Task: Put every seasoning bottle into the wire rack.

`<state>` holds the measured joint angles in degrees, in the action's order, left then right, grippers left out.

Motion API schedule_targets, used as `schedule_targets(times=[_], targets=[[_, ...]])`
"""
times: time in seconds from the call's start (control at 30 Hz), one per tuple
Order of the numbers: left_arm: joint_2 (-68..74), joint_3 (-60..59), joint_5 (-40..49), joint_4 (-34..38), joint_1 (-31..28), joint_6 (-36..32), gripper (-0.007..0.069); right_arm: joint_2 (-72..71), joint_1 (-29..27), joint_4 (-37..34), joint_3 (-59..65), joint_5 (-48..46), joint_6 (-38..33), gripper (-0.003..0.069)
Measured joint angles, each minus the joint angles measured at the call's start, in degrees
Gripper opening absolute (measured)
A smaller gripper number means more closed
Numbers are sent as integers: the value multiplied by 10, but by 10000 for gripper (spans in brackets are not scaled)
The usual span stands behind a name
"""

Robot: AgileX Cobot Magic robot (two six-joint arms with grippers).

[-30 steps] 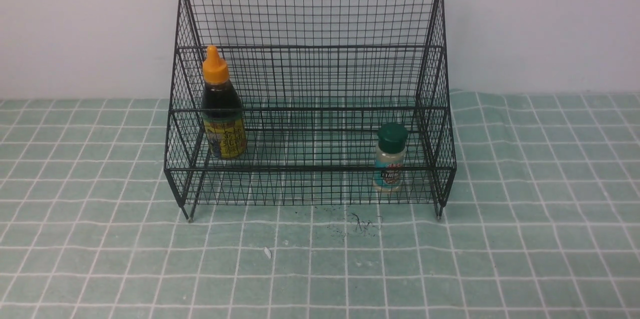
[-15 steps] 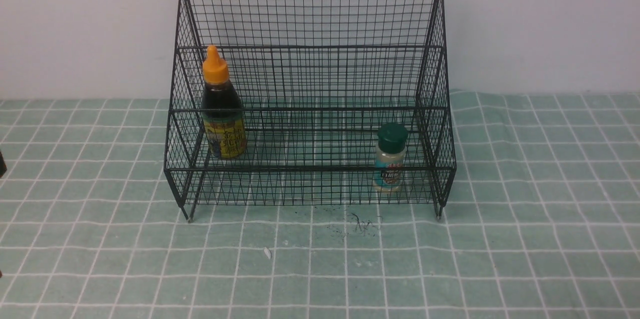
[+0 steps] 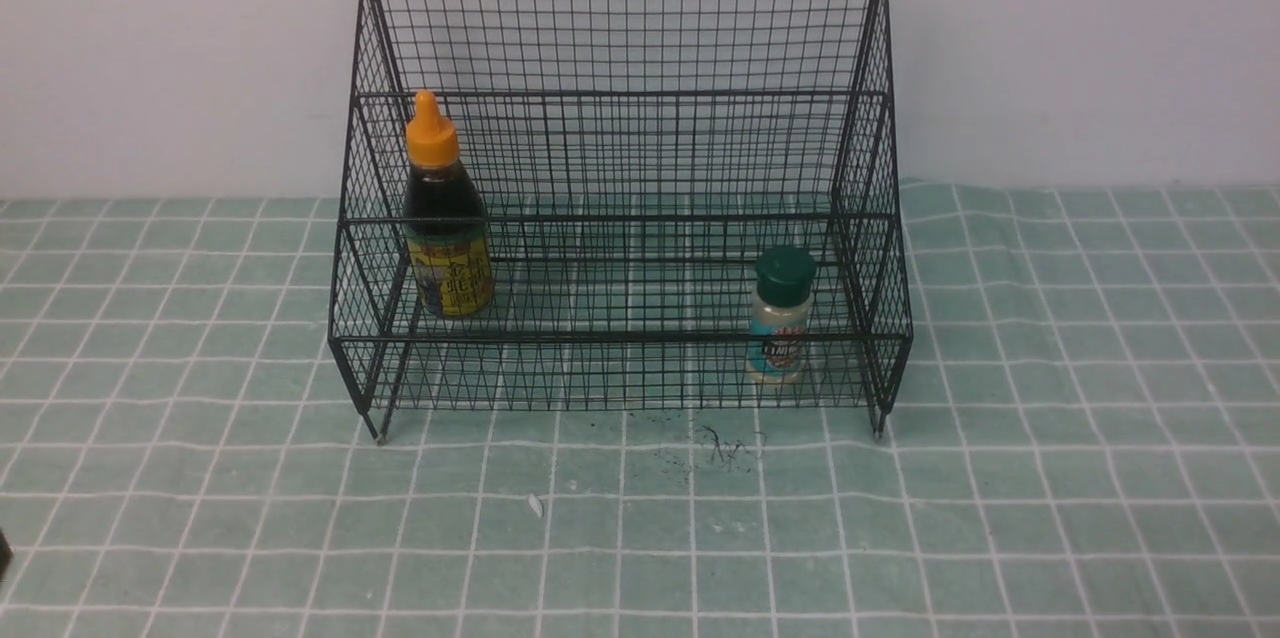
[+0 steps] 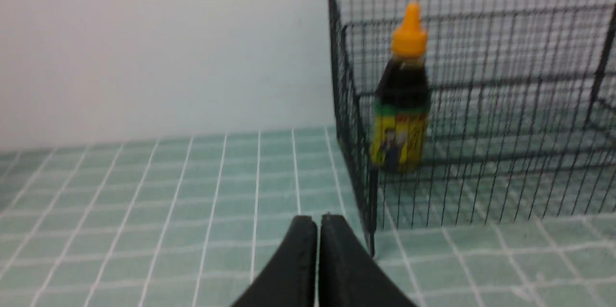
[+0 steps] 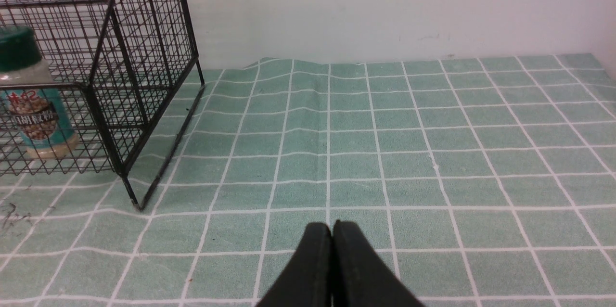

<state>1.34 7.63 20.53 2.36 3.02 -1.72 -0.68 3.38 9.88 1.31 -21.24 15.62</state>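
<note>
The desk (image 3: 1080,478) is covered by a green checked cloth. The wire rack (image 3: 620,28) is set on it against the wall. The dark-sauce bottle (image 3: 445,218) is stood upright at the rack's left end, the small shaker (image 3: 780,318) at its right front. The left hand (image 4: 317,230) and right hand (image 5: 332,237) are shut, empty, each above the cloth.

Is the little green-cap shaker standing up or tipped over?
Standing up: the shaker sits upright inside the wire rack, cap on top.
</note>
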Motion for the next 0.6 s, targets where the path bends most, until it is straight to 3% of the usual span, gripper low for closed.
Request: schedule_targets(times=[0.17, 0.6], targets=[[-20, -90, 4, -1, -6, 0, -6, 0, 0, 0, 0, -1, -2, -13], [-20, -92, 9, -1, -6, 0, -6, 0, 0, 0, 0, -1, -2, -13]])
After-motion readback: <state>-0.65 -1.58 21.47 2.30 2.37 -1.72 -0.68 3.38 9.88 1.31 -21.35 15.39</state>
